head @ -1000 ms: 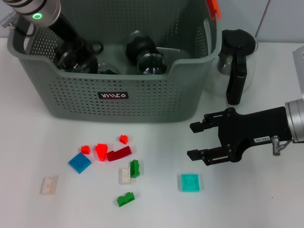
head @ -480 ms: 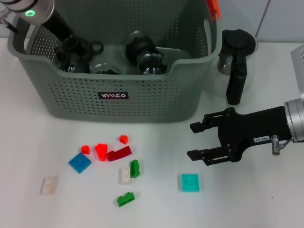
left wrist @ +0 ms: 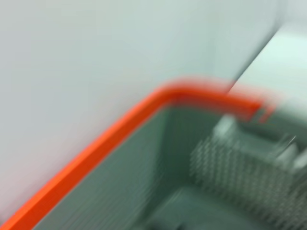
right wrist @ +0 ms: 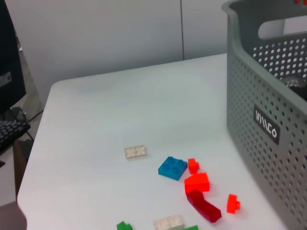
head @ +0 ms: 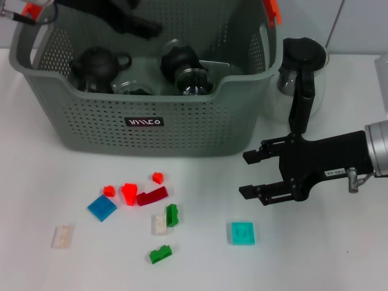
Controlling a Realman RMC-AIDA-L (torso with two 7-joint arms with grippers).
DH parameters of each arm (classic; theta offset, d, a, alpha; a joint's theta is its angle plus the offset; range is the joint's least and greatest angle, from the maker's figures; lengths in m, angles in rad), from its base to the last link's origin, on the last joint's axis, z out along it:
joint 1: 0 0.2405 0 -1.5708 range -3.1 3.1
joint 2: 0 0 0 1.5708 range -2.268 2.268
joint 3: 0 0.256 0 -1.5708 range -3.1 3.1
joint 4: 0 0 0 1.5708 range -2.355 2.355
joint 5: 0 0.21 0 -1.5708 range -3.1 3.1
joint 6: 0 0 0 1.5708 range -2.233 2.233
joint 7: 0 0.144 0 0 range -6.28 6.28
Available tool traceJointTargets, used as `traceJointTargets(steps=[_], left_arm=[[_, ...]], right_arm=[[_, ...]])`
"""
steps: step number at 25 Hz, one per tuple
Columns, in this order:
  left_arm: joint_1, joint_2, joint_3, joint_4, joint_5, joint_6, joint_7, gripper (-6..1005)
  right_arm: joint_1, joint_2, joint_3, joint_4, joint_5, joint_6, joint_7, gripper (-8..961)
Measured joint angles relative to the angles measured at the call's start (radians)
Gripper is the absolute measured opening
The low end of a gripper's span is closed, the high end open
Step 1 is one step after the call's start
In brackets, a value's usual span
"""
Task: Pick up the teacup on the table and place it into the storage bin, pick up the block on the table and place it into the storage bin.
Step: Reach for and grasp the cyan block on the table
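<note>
Now the right end effector (head: 250, 174) hovers above the bench (head: 315, 254), fingers apart and empty, near the teal block (head: 242, 233). Descending off-centre could shove it sideways. Beyond, the storage bin (head: 145, 124) holds dark teaware; the left end effector's state is unclear.

Your right gripper (head: 247, 174) hovers with fingers spread above the tabletop (head: 315, 254), near the teal block (head: 242, 233), beside the storage bin (head: 157, 124).

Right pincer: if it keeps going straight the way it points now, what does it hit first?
The right pincer, open, points toward the robot's left across the table, in front of the storage bin. The first things in line look like the small red blocks, though it may pass over them: its height is unclear.
</note>
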Motion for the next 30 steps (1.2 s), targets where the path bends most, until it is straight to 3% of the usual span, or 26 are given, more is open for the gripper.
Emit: traceJointTargets(steps=[3, 5, 8, 9, 11, 13, 15, 20, 25, 30], left_arm=[[0.067, -0.006, -0.042, 0.036, -0.230, 0.109, 0.114, 713], [0.116, -0.014, -0.039, 0.049, -0.330, 0.155, 0.167, 767], [0.205, -0.051, -0.033, 0.069, -0.444, 0.214, 0.254, 849], [0.252, -0.074, -0.031, 0.076, -0.479, 0.241, 0.300, 851], [0.268, -0.082, -0.030, 0.075, -0.485, 0.248, 0.318, 854], [0.330, -0.112, -0.030, 0.066, -0.510, 0.259, 0.402, 857], [0.380, -0.124, -0.023, 0.040, -0.542, 0.270, 0.477, 859], [0.471, -0.119, -0.021, -0.124, -0.629, 0.324, 0.658, 857], [0.525, -0.118, -0.026, -0.242, -0.631, 0.318, 0.801, 856], [0.553, -0.119, -0.045, -0.264, -0.630, 0.310, 0.810, 855]], right_arm=[[0.000, 0.000, 0.018, -0.001, 0.002, -0.004, 0.001, 732], [0.000, -0.001, 0.029, -0.002, 0.002, -0.006, 0.001, 732], [0.000, -0.007, 0.050, -0.008, 0.002, -0.024, 0.006, 731], [-0.001, -0.012, 0.069, -0.021, 0.003, -0.051, 0.016, 731], [-0.002, -0.015, 0.082, -0.035, 0.002, -0.072, 0.026, 731], [-0.005, -0.023, 0.099, -0.071, -0.002, -0.109, 0.051, 731], [-0.006, -0.038, 0.102, -0.112, -0.013, -0.140, 0.097, 732], [0.028, -0.064, 0.088, -0.237, -0.104, -0.246, 0.270, 732], [0.114, -0.038, 0.011, -0.393, -0.294, -0.370, 0.397, 732], [0.197, 0.015, -0.186, -0.439, -0.452, -0.353, 0.446, 733]])
